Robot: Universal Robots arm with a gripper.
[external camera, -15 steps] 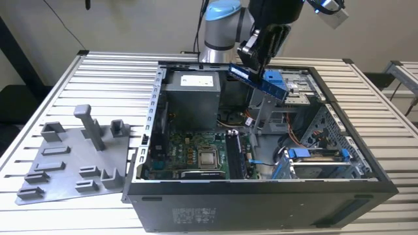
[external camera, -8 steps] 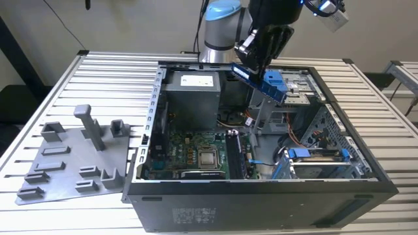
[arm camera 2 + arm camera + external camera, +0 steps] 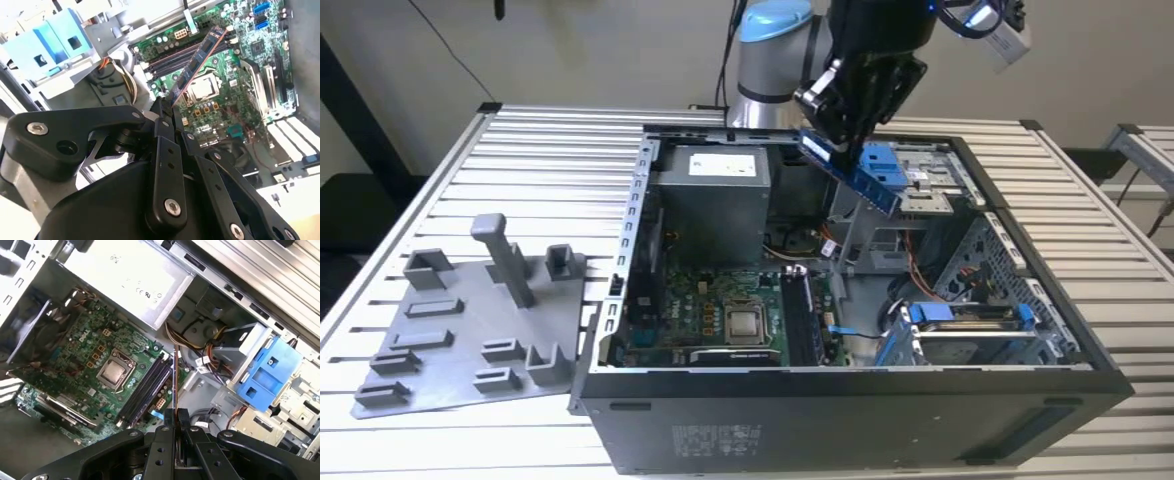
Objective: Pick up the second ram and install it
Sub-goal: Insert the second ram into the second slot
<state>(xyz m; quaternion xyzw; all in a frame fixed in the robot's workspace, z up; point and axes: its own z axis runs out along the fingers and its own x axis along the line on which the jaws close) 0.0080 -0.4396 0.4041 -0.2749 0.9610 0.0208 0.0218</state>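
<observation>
The arm (image 3: 767, 40) comes down from the top of the exterior view, behind the far side of the open case (image 3: 854, 385). The black gripper (image 3: 834, 135) points almost straight down into the case. The fingers are clamped near the middle of the ram (image 3: 861, 178), which is held in the air and touches nothing else. In the exterior view the ram slopes down toward that view's right. It hangs over the far part of the case, between the power supply (image 3: 714, 190) and the blue bracket (image 3: 887, 160).

In the second wrist view the gripper (image 3: 167, 107) grips the ram (image 3: 200, 60) near its middle. The stick reaches out over the motherboard (image 3: 235, 65), with its row of dark chips showing. Its far end lies past the slots (image 3: 175, 57), which the stick crosses at an angle.

In the first wrist view the gripper (image 3: 175, 415) holds the ram (image 3: 175, 380) edge-on. It shows as a thin line running from the fingertips toward the end of the black slots (image 3: 147, 387). The motherboard (image 3: 80, 355) lies well below.

On the slatted table (image 3: 1094, 260), at the exterior view's left of the case, lies the grey tray (image 3: 454, 350) with its upright post (image 3: 500, 255), well apart from the gripper.
</observation>
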